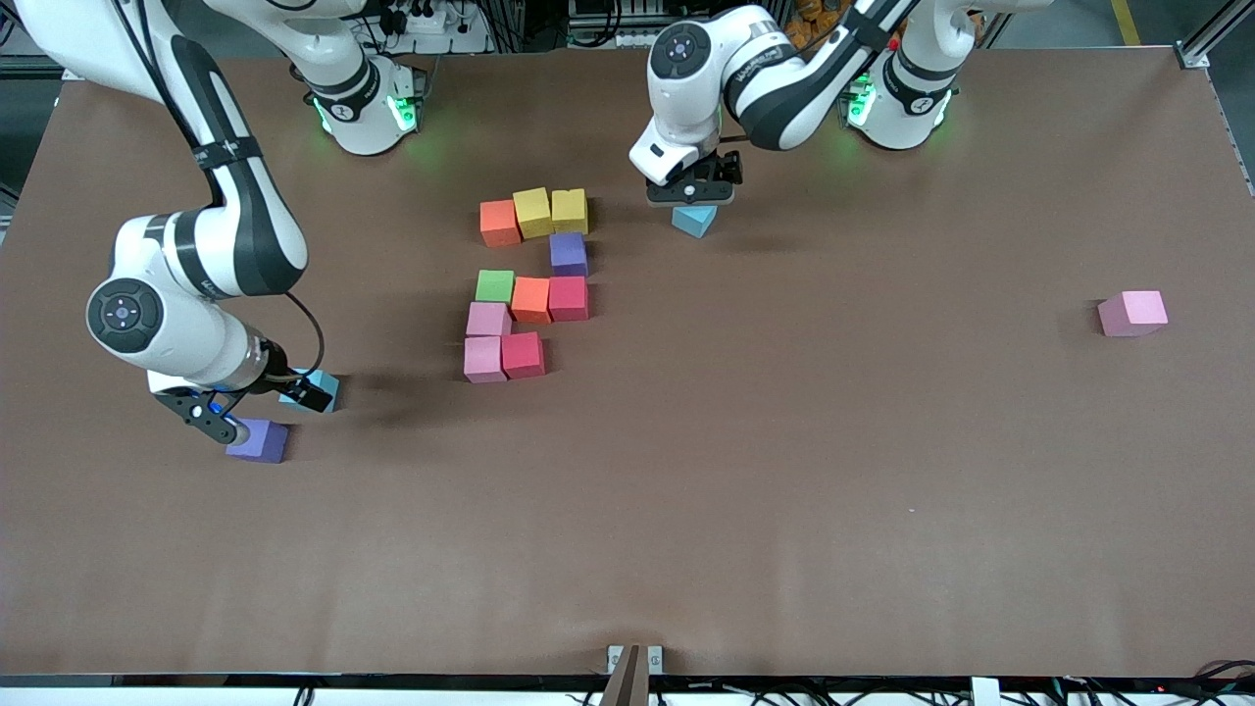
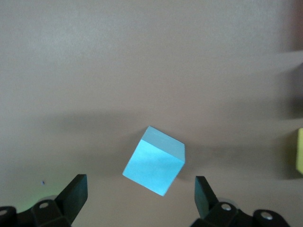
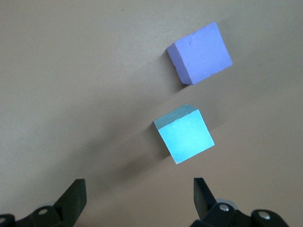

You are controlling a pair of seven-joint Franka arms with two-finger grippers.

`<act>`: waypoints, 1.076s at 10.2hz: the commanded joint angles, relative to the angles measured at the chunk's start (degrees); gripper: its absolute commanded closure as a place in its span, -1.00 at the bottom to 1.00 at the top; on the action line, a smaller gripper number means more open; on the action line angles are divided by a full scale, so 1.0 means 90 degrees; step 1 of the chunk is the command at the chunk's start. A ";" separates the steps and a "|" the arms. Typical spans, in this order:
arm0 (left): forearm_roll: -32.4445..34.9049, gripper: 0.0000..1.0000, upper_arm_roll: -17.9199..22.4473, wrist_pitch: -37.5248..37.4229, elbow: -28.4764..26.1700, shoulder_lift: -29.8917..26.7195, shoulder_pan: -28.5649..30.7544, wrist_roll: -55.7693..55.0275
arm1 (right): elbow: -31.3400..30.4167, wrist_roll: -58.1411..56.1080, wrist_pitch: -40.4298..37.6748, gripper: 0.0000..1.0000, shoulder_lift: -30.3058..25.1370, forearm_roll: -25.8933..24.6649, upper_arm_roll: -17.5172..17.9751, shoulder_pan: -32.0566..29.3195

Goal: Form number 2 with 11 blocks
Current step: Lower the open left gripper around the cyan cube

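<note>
Several blocks lie touching in the middle of the table as a partial number 2 [image 1: 530, 284]: orange, two yellow, purple, green, orange, red, two pink, red. My left gripper [image 1: 691, 193] [image 2: 141, 194] hangs open just over a loose light blue block [image 1: 694, 221] [image 2: 154, 161], which is not between the fingers. My right gripper [image 1: 263, 407] [image 3: 139, 196] is open and empty beside another light blue block [image 1: 321, 388] [image 3: 184, 135] and a purple block [image 1: 260, 440] [image 3: 200, 53] toward the right arm's end.
A single pink block [image 1: 1132, 313] sits alone toward the left arm's end of the table. The brown table [image 1: 784, 490] stretches bare between the blocks and the front edge.
</note>
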 commanded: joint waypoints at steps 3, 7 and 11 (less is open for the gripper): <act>0.1752 -1.00 -0.0051 0.0388 -0.0051 0.0445 -0.0543 0.0129 | 0.0416 -0.1671 -0.0853 -1.00 -0.0283 0.0632 -0.0420 0.0128; 0.1716 -1.00 -0.0168 0.0585 -0.0168 0.0495 -0.0476 0.1310 | 0.0486 -0.2637 -0.1166 -1.00 -0.0857 0.0711 -0.0556 0.0312; 0.0557 -1.00 -0.0703 0.0614 -0.0207 0.0456 0.0750 0.3151 | 0.0505 -0.3497 -0.1654 -1.00 -0.1483 0.1004 -0.0850 0.0587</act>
